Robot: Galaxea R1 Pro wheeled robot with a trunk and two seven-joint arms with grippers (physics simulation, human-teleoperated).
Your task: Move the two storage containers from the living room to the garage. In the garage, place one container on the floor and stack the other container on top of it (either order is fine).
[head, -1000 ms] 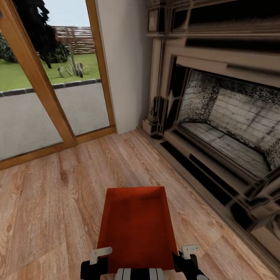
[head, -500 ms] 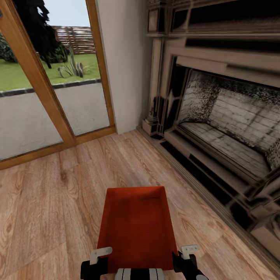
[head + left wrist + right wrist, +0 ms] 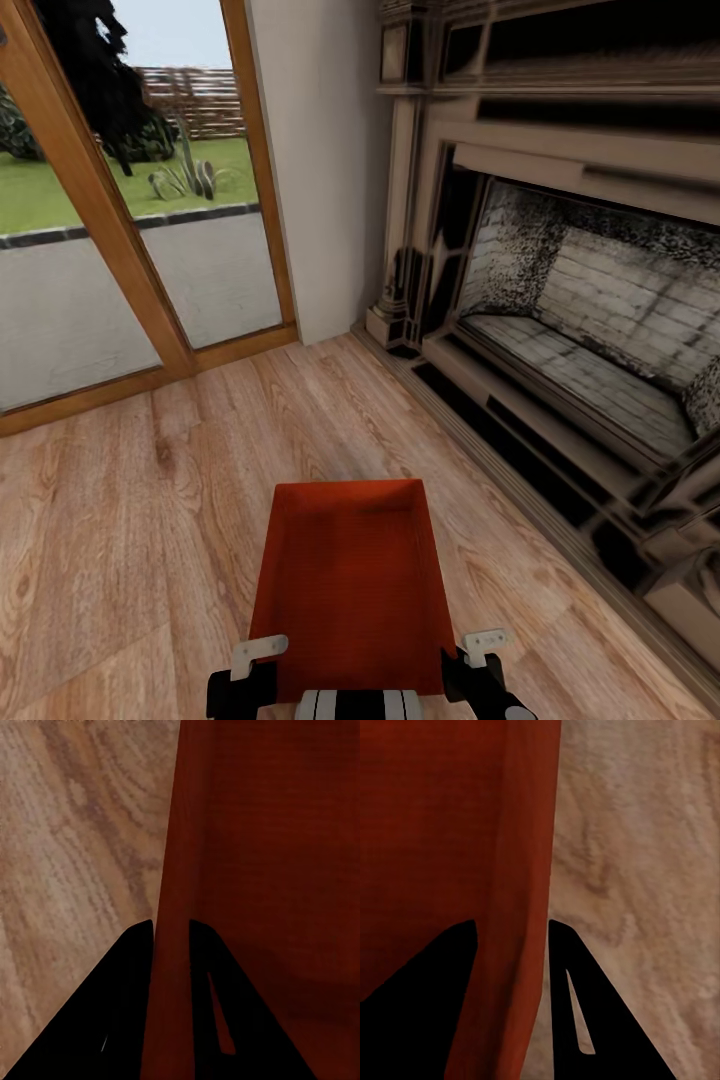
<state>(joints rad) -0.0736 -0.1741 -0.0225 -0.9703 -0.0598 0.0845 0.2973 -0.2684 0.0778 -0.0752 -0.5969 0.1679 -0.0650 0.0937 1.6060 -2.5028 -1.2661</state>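
One orange-red rectangular open-topped storage container [image 3: 347,590] in view, thin-walled, finely ribbed base. Two grippers, one at each of its near corners. One brick-lined stone fireplace [image 3: 590,330] to the right. One wood-framed glass door [image 3: 130,200] ahead-left, lawn and paving visible beyond the glass.

Container sits low and centred in the head view, held over the light wood-plank floor [image 3: 130,520] of the living room, directly in front of the robot's trunk. Long axis runs straight away from the robot, far short wall toward the corner where the white wall meets the fireplace. Open side up, roughly level.

Left gripper [image 3: 258,655] at the container's near left side wall. Left wrist view: left gripper [image 3: 171,945] has one dark finger [image 3: 112,1020] outside the wall and the other inside, the thin container [image 3: 262,870] wall sandwiched between them. Jaws clenched on that wall.

Right gripper [image 3: 482,645] at the near right side wall. Right wrist view: right gripper [image 3: 512,945] straddles the container [image 3: 435,825] wall the same way, one finger [image 3: 600,1020] outside over the plank floor [image 3: 645,832], one inside. Jaws clamped on the wall, though a sliver of gap shows on the outer side.
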